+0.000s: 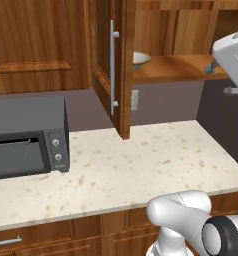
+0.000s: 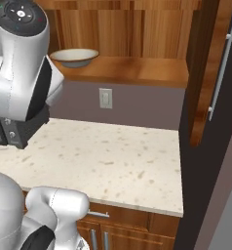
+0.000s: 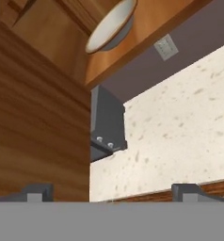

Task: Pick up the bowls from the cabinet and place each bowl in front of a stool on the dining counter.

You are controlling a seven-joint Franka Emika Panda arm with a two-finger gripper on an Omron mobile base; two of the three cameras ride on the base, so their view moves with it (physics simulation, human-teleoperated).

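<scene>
- On the left sits a dark oven on the speckled counter.
- Next comes the open cabinet door with its long silver handle.
- Behind the door, a cream bowl rests on the cabinet shelf, near the shelf's left end.
- I cannot see a red bowl from here.
- My gripper is wide open and holds nothing. It is well apart from the bowl.
- I think I am at the first step: reaching for a bowl.
- Next I should move up to the shelf, get my fingers around the bowl's rim, and squeeze, staying off the door.
</scene>
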